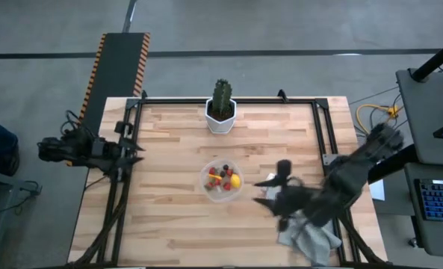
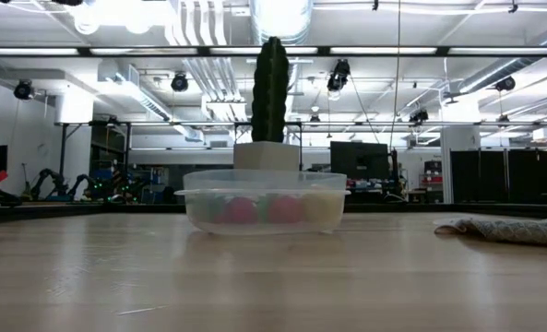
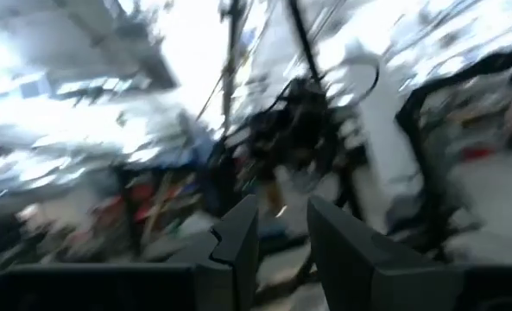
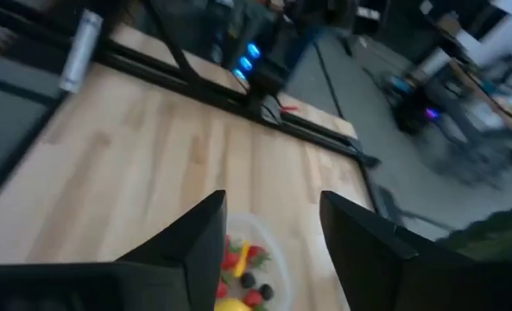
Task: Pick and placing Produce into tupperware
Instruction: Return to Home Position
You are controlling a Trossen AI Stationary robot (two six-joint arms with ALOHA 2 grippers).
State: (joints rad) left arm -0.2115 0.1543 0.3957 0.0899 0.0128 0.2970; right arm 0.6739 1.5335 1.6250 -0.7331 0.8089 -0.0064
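Checking the high view first, you find the tupperware [image 1: 205,178] at the centre of the frame on the wooden table [image 1: 169,224]. The produce [image 1: 222,179] lies inside it, with a yellow lemon [image 1: 235,180] toward its right side. The right gripper [image 1: 264,191] sits just right of the container, apart from it. The grey cloth [image 1: 311,237] lies at the lower right, under that arm. The left gripper [image 1: 135,149] waits at the table's left edge, well apart from the container. At upper centre, a cactus [image 1: 222,96] stands in a white pot [image 1: 221,119].

Refer to the right wrist view for finger state. Both fingers [image 4: 199,238] stand spread with nothing between them. Past them you see red strawberries [image 4: 231,259] and dark berries [image 4: 249,280] in the container.

Refer to the left wrist view for the other arm. Its fingers [image 3: 238,233] stand parted with a clear gap and hold nothing. Only a blurred room shows beyond them, with no part of the table.

Use the low view for what the overhead camera cannot give. Neither gripper appears there. The container's wall shows side-on at frame centre, resting flat, with pink and pale shapes visible through the plastic. The cactus rises directly behind it, and the cloth lies at the right edge.
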